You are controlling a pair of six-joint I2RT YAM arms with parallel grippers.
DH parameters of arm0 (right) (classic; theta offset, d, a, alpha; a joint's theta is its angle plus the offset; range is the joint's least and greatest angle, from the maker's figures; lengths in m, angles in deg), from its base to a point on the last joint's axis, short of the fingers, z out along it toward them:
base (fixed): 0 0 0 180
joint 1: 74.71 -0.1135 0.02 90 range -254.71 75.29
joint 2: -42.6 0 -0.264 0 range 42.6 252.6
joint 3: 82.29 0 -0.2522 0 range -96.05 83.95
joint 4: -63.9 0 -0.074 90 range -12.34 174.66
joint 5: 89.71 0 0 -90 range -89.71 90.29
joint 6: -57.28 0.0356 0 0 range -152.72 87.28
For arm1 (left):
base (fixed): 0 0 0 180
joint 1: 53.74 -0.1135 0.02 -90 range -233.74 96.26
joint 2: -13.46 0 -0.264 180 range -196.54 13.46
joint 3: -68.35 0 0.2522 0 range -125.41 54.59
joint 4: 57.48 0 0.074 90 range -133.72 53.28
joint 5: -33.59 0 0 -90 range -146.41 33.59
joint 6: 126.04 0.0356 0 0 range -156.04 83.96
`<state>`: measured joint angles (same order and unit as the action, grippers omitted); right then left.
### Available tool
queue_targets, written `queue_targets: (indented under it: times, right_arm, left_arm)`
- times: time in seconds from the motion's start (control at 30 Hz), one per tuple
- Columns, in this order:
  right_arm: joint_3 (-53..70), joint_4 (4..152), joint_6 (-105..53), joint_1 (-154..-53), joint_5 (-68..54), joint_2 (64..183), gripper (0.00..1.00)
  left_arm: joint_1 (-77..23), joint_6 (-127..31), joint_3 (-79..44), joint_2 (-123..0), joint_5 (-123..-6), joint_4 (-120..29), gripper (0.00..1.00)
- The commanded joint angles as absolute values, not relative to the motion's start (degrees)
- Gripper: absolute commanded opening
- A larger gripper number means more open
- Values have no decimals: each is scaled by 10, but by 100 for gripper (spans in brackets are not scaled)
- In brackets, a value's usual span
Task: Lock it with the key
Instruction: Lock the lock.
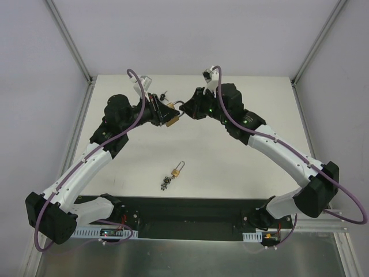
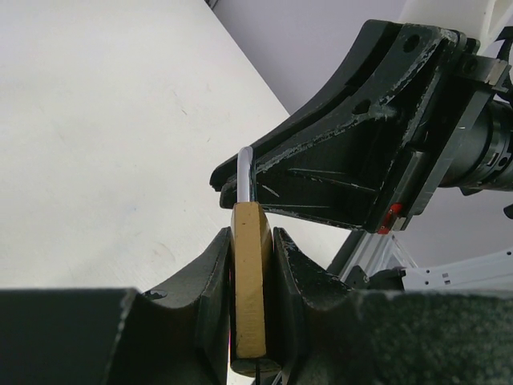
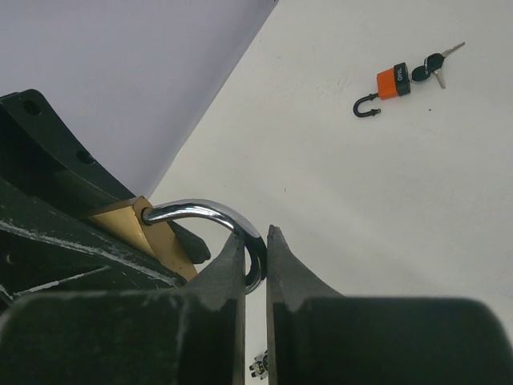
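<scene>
Brass padlock [image 1: 170, 113] was held up off the tabletop [image 1: 230, 173], at its far middle, where the two arms met nose to nose. Left gripper [image 2: 251, 241] was clenched on the lock body: in the left wrist view the fingers [image 2: 212, 265] pressed both broad faces, with the body standing narrow edge toward the camera and the shackle [image 2: 244, 172] rising from its top end. Right gripper [image 3: 255, 241] came in from the opposite side. Its fingers [image 3: 228, 269] were drawn nearly together on the shackle's bend, the steel loop showing in the thin slit between them. In the right wrist view one shackle leg entered the brass body beside the left gripper's dark finger. The other leg curved down behind the right fingers, so whether it was seated in the body could not be told. Both grippers sat close, almost touching at the lock. Well apart from them, toward the table's far side, an orange padlock [image 3: 393, 82] lay flat on the tabletop with its shackle swung open in a hook. A bunch of keys [image 3: 433, 64] with black heads lay at its other end, touching or just beside it. In the overhead view another brass padlock and keys lay near the tabletop's front edge, between the two forearms, untouched by either gripper.
</scene>
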<state>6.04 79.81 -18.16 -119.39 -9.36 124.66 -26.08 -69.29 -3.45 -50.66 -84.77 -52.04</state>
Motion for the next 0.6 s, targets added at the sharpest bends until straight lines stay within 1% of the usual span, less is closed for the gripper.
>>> queue_targets:
  times: [0.0, 0.07, 0.17, 0.3, 0.37, 0.43, 0.5, 0.53, 0.57]
  right_arm:
    - [1, 621, -63, -1376, -507, 1228, 0]
    - [4, 656, -71, -1355, -471, 1214, 1]
    - [28, 668, -65, -1299, -431, 1191, 1]
    - [47, 672, -58, -1225, -419, 1170, 4]
    - [48, 673, -57, -1210, -417, 1163, 10]
    - [48, 675, -57, -1194, -416, 1157, 21]
    - [50, 678, -60, -1187, -416, 1155, 28]
    - [51, 681, -62, -1185, -414, 1152, 35]
    - [54, 686, -62, -1182, -411, 1149, 38]
  left_arm:
    - [-211, -694, -50, -577, -892, -675, 0]
    - [-211, -685, -39, -564, -892, -664, 0]
    - [-211, -675, -19, -547, -886, -639, 0]
    - [-212, -670, 5, -524, -873, -622, 0]
    - [-213, -668, 12, -517, -869, -616, 0]
    - [-215, -668, 13, -514, -868, -615, 0]
    - [-216, -667, 12, -515, -870, -614, 0]
    - [-217, -666, 9, -514, -869, -613, 0]
    - [-217, -665, 6, -514, -870, -610, 0]
